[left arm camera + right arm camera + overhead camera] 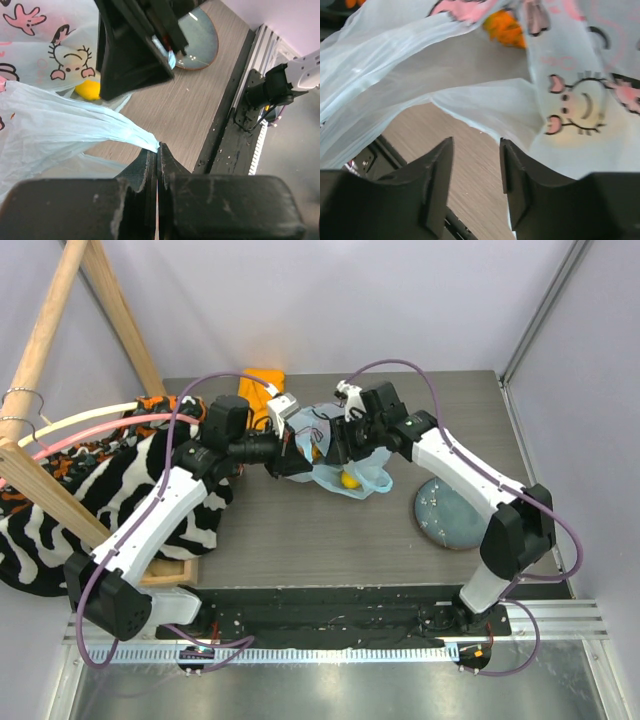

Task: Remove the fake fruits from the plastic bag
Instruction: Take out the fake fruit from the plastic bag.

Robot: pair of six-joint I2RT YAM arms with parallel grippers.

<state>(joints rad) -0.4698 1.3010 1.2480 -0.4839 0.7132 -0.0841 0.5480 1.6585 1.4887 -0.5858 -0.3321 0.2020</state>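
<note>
**Bag pinched, most fruits hidden**

The plastic bag (362, 472) lies in the middle of the worktop (300, 530), between the two arms. The left pincer (158, 152) is shut tight on a thin blue edge of the bag, and the plastic is pulled out toward it. The right pincer (475, 170) is open. There is a gap between its jaws with nothing in it, and the bag's folds hang just past its tips.

Only bits of the fruits show. A yellow fruit (88, 90) peeks out under the crinkly folds, but it is hard to tell if it is inside the bag or at its mouth. An orange fruit (505, 27) shows blurry through the plastic at the top edge of the right wrist view. From above, both pincers cover much of the bag.

A blue plate (450, 510) sits to the right, apart from the bag. A zebra cloth (150, 490) lies on the left. An orange cloth (265, 385) at the back is partly hidden by the left arm.
</note>
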